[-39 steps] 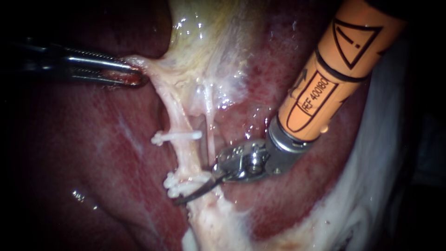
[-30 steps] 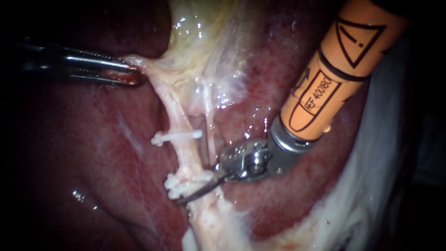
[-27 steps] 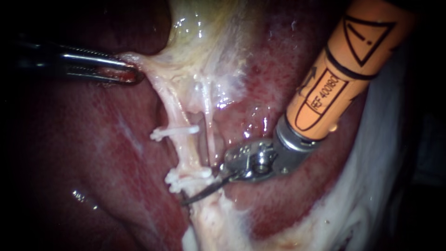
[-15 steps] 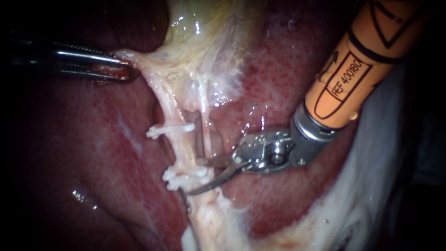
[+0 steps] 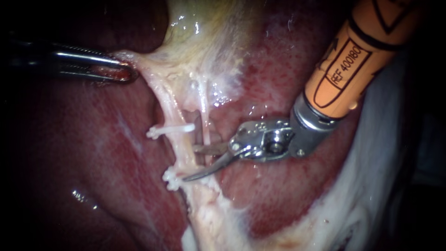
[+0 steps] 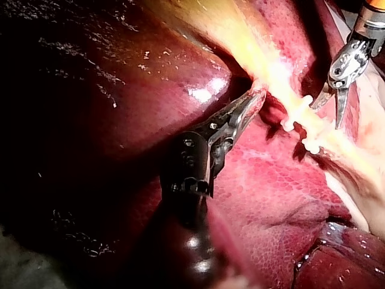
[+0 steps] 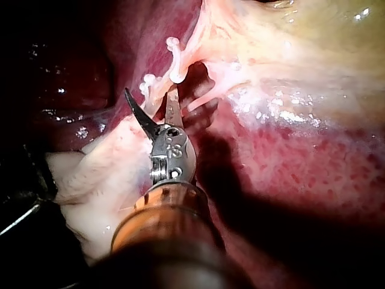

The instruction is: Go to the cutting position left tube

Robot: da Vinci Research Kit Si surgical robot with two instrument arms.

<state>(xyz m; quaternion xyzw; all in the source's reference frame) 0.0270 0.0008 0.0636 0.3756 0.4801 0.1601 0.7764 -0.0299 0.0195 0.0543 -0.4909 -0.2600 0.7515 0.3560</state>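
The left tube [image 5: 182, 148] runs down the middle of the endoscope view, a pale strand from the gallbladder [image 5: 209, 46] at upper centre toward lower centre. The upper clip [image 5: 169, 130] lies across it and the lower clips [image 5: 171, 179] sit a little further down. The bare stretch between them looks like the place to cut.

The right instrument [image 5: 189, 163] comes in from the upper right with its pincer spread into two thin blades. One blade reaches level with that stretch, passing the thinner right tube [image 5: 204, 123]. The other lies across the lower clips. I'd say the approach is nearly done; what's left is seating the tube squarely in the mouth, clear of the clips.

At upper left the left instrument [image 5: 129, 73] has its pincer pinching tissue at the gallbladder's edge, drawing the strand taut over the liver [image 5: 93, 153].

The right wrist view adds that the strand [image 7: 159, 93] appears to sit between the spread blades. The left wrist view is less sure: there the blades hang just beside the tube [image 6: 304, 129], on the side away from the left instrument, one tip close to it, the other clear
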